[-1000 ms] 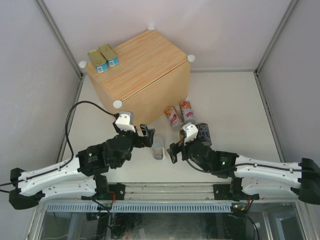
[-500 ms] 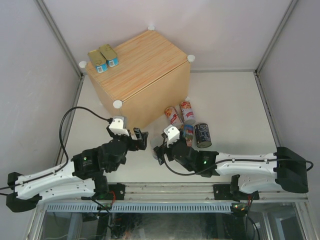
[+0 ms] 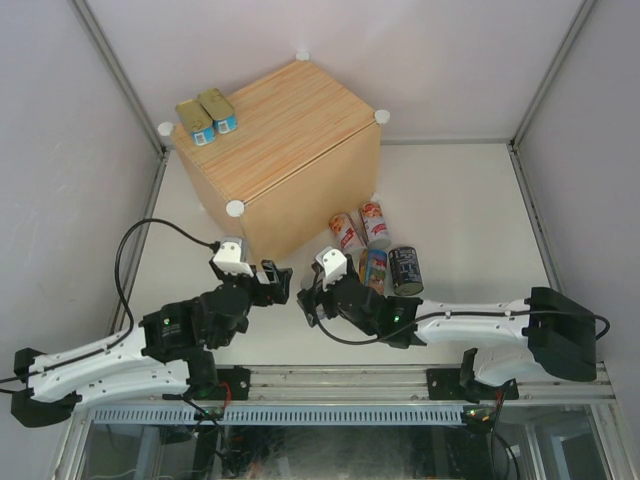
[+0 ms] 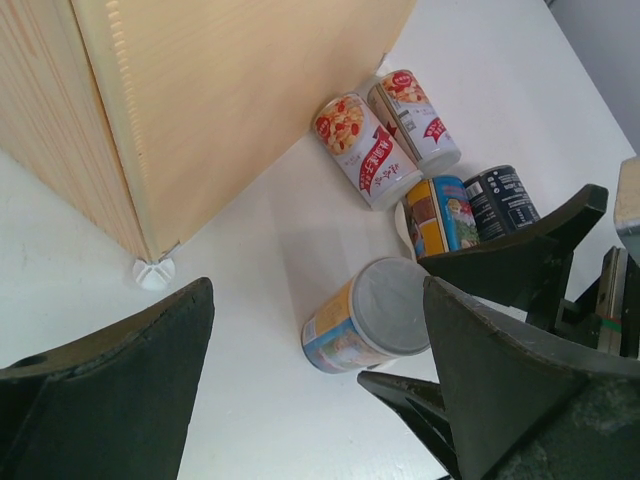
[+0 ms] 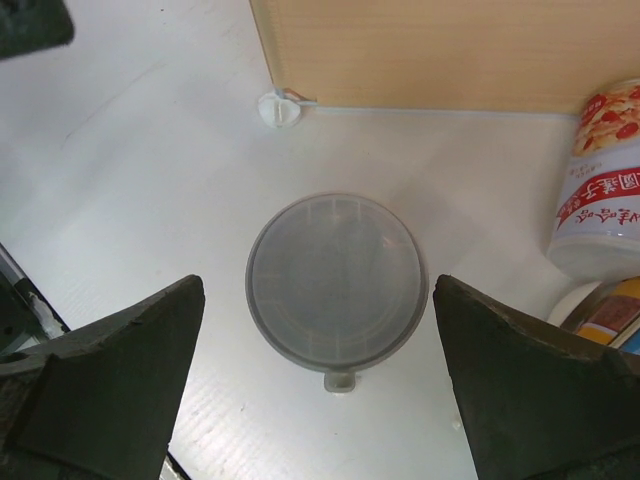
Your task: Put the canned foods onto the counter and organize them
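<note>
The counter [image 3: 290, 140] is a light-wood box with two flat gold-topped tins [image 3: 206, 115] on its far left corner. An upright orange-and-blue can with a grey plastic lid [image 5: 337, 277] stands on the table near the counter's front corner; it also shows in the left wrist view [image 4: 365, 318]. My right gripper [image 5: 318, 290] is open, straddling this can from above, fingers apart from it. My left gripper [image 4: 315, 330] is open and empty, just left of the can. In the top view the right gripper [image 3: 312, 295] hides the can.
Two red-white cans [image 3: 346, 234] [image 3: 375, 222] lie on the table by the counter's right face. An orange-blue can [image 3: 374, 268] and a dark can [image 3: 405, 270] lie just nearer. A white knob foot [image 5: 278, 108] marks the counter's bottom corner. Walls enclose the table.
My right gripper has moved left and now sits over the grey-lidded can. My left gripper has drawn back to the left, away from the can.
</note>
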You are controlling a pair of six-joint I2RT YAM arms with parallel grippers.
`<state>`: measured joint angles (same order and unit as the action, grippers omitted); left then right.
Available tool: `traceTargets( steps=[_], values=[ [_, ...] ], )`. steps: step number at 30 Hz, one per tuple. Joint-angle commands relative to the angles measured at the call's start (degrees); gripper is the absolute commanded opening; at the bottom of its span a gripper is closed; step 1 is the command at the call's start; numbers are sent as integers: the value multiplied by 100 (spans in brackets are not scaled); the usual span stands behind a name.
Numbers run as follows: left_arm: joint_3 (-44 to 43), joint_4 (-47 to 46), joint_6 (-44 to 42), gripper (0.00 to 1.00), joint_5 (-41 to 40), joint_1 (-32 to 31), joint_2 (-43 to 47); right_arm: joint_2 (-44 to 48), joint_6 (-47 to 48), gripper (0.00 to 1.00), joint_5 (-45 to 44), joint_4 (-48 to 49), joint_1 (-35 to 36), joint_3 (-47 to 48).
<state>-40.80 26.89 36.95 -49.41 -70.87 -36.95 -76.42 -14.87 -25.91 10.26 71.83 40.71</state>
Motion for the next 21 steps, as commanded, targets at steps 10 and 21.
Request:
traceTargets(
  steps=[10, 21],
  values=[
    [115, 16, 238, 89, -95, -32, 124, -516, 13, 86, 500, 541, -266, 315],
    [326, 52, 397, 88, -74, -32, 378, -539, 87, 34, 383, 438, -166, 322]
  ],
)
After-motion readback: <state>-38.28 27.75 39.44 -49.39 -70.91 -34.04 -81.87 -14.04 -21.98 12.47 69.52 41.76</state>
